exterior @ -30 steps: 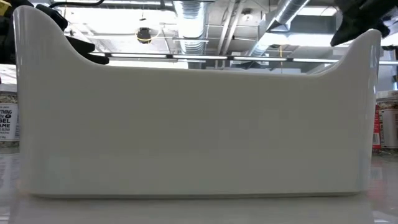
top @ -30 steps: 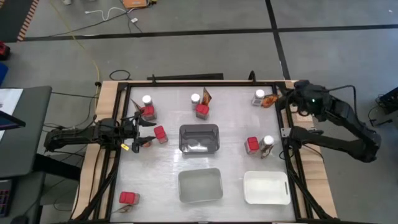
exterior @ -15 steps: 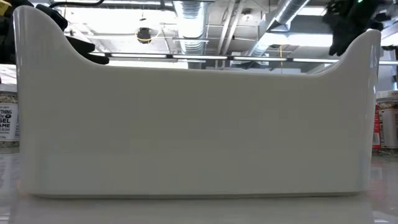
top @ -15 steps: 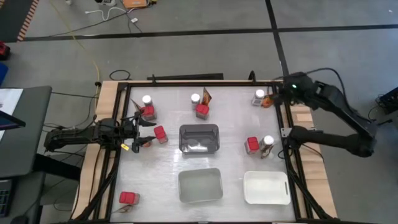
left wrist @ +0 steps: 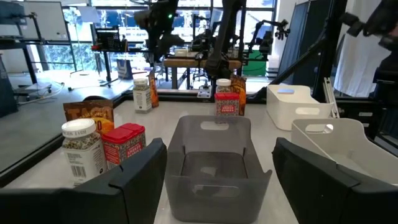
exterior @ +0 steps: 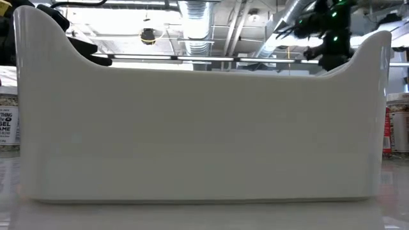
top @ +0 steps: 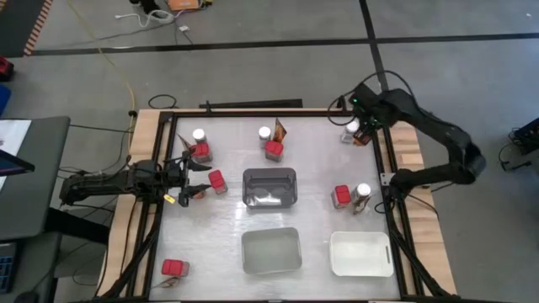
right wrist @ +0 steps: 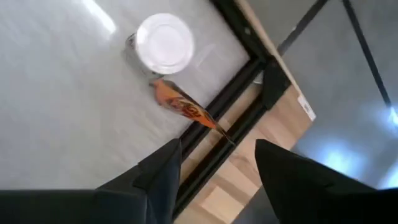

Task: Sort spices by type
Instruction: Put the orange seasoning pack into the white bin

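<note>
Grey floor with black tape lines showed around the table (top: pixel 320 172), which held three trays: a dark one (top: pixel 269 187) in the middle, a grey one (top: pixel 271 251) and a white one (top: pixel 360 253) along the near edge. Spices sat scattered in small clusters around them. Right gripper (top: pixel 360 128) hovered over the far right corner, fingers parted and holding nothing, right above a jar (right wrist: pixel 164 43) with a packet (right wrist: pixel 188 109) beside it. Left gripper (top: pixel 195 177) waited by the left edge, fingers wide and empty, with a red box (top: pixel 216 182) just beside it.
</note>
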{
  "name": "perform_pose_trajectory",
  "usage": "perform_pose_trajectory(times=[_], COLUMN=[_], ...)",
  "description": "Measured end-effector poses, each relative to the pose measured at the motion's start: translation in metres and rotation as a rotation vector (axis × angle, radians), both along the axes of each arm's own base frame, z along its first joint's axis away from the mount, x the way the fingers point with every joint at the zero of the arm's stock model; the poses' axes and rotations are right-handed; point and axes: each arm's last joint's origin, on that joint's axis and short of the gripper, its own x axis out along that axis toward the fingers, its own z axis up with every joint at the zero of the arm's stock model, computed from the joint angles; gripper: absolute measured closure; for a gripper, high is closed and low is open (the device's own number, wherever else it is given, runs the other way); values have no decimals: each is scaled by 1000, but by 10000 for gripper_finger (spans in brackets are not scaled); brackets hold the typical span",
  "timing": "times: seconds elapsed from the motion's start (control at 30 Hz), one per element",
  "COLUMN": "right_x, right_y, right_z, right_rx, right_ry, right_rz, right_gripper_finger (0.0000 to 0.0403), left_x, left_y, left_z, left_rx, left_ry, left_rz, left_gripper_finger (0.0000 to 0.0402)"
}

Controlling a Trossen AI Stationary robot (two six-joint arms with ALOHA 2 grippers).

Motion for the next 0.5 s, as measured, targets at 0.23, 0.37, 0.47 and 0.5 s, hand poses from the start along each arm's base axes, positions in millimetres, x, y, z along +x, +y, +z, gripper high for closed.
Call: perform_pose_trajectory(times=[0.23, 0.37, 0.47, 0.5], right_x=[9, 10, 11, 11], right_y=[-15, -19, -22, -23], right_z=[-17, -21, -23, -24], right_rx=[110, 143, 162, 167], right_ry=[146, 193, 218, 221], right_rz=[211, 301, 337, 339], right_gripper_finger=[181, 197, 209, 213], left_x=[0, 0, 0, 0], left_y=[0, 0, 0, 0], left_z=[0, 0, 0, 0], left_rx=[0, 0, 0, 0], left_ry=[0, 0, 0, 0], left_rz=[0, 0, 0, 1], left_gripper_finger=[120, 120, 120, 120])
